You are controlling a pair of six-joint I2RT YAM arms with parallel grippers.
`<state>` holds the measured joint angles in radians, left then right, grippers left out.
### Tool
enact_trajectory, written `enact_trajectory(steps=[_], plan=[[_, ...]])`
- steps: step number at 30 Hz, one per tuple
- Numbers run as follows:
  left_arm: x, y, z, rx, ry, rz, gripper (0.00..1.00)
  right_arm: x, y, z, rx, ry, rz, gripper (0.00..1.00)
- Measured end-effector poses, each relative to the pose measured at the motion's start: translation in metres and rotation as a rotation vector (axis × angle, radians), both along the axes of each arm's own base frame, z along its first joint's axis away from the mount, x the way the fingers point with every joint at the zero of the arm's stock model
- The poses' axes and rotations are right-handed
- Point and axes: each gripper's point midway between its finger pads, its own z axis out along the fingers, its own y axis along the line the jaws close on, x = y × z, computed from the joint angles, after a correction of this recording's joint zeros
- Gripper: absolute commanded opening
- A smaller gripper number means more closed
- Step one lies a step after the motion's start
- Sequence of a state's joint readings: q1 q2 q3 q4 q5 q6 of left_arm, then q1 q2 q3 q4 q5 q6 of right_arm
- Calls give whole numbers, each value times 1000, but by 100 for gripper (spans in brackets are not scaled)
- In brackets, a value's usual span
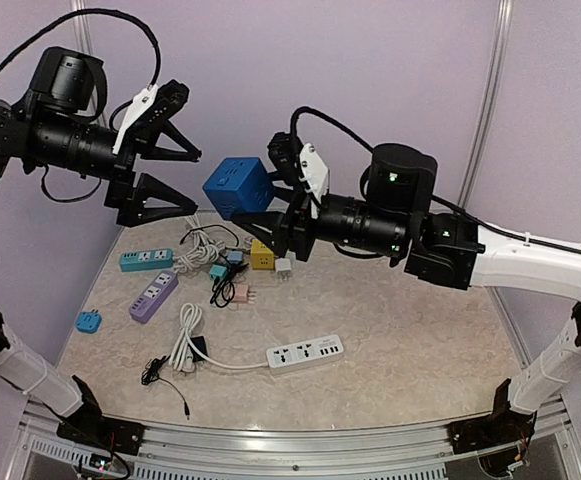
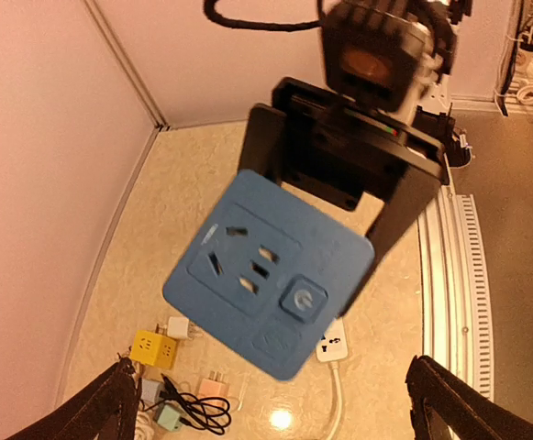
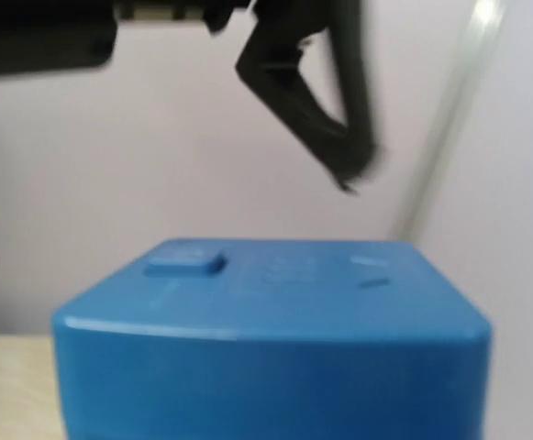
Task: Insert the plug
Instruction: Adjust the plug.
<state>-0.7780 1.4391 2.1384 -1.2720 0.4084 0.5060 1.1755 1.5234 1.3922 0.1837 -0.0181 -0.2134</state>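
Observation:
A blue cube socket point(image 1: 236, 187) hangs in the air above the table's far side, with my right gripper point(image 1: 266, 190) shut on its sides. In the left wrist view its face with sockets and a round button point(image 2: 271, 275) looks at the camera, the right arm's black fingers point(image 2: 404, 206) behind it. My left gripper point(image 1: 192, 180) stands wide open just left of the cube, touching nothing. The cube point(image 3: 275, 339) fills the lower half of the right wrist view and hides that gripper's fingers. Small plugs lie on the table: a pink one point(image 1: 242, 293) and a white one point(image 1: 283, 266).
On the table lie a yellow cube socket point(image 1: 261, 254), a teal power strip point(image 1: 146, 260), a purple strip point(image 1: 153, 297), a white strip point(image 1: 305, 352) with its coiled cord, a blue round adapter point(image 1: 88, 321) and tangled black cables point(image 1: 208, 240). Walls close in behind and on the left.

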Motion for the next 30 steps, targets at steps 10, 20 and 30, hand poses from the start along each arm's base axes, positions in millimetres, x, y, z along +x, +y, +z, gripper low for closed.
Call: enact_trajectory(steps=[10,20,30], plan=[[-60,-2,21,-32,-136,-210,99,-60,-24,45,122,41,385,0],[-45,-32,19,-37,-159,-145,87,-69,-22,37,102,60,443,0],[-44,-44,12,-28,-131,-151,79,-63,-25,34,100,63,412,0]])
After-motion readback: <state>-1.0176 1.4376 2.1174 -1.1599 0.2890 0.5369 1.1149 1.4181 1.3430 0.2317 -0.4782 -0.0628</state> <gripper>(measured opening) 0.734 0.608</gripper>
